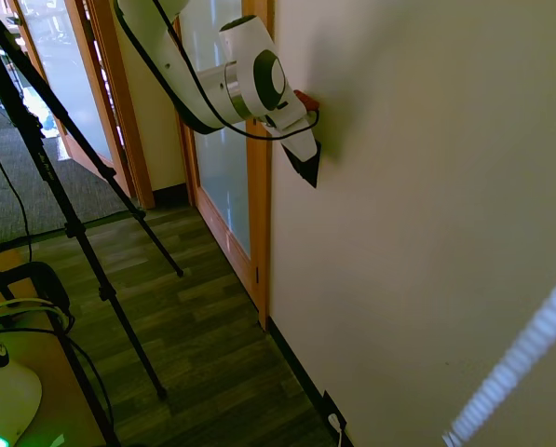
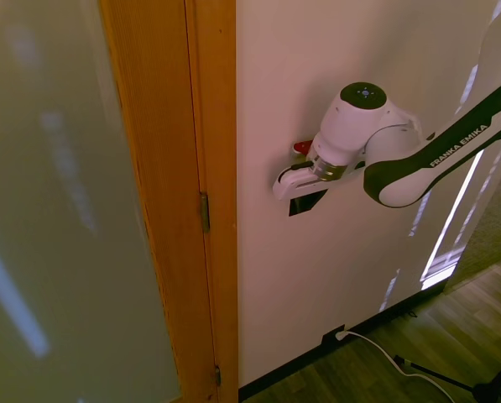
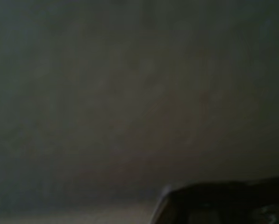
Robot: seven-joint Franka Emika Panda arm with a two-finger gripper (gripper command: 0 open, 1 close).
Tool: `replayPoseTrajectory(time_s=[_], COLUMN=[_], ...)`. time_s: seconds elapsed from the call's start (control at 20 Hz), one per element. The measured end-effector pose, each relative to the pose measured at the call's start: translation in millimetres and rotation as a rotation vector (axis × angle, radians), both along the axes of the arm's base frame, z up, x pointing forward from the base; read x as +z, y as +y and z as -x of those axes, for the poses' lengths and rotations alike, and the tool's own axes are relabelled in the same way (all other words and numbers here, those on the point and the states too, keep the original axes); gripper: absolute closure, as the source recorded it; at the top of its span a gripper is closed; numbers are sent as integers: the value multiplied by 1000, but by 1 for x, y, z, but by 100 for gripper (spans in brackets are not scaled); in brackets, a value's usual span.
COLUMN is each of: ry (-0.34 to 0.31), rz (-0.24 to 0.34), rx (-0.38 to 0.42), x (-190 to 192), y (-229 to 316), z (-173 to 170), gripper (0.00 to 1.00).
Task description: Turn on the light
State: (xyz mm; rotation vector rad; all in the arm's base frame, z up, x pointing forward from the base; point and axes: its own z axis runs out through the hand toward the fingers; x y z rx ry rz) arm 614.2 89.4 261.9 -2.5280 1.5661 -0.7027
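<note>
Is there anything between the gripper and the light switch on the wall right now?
Nothing visible. The gripper is already pressed close against the wall beside the wooden door frame. The arm's head hides the switch itself, so actual contact cannot be confirmed.

We see a plain cream wall (image 1: pixel 427 233) running beside a wooden door frame (image 1: pixel 259 223) that holds a frosted glass panel (image 1: pixel 223 158). In the second exterior view a metal hinge (image 2: pixel 205 211) sits on that frame. Dark wood-plank flooring (image 1: pixel 194 345) lies below, and a black baseboard (image 1: pixel 296 368) lines the wall's foot. Low on the wall, a dark plate (image 2: pixel 332 337) carries a white cable (image 2: pixel 376 346) that trails onto the floor.
</note>
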Motion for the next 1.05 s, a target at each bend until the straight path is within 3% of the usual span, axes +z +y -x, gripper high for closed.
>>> replayPoseTrajectory(time_s=[0.5,0.55,0.75,0.9,1.05], ry=[-95,-100,-124,-217,-291], rz=[-34,-37,-44,-62,-38], rx=[-23,-22,-25,-48,-85], x=[19,20,22,45,79], y=[-5,-5,-6,-10,-37], z=[14,15,19,33,52], gripper=[100,0,0,0,0])
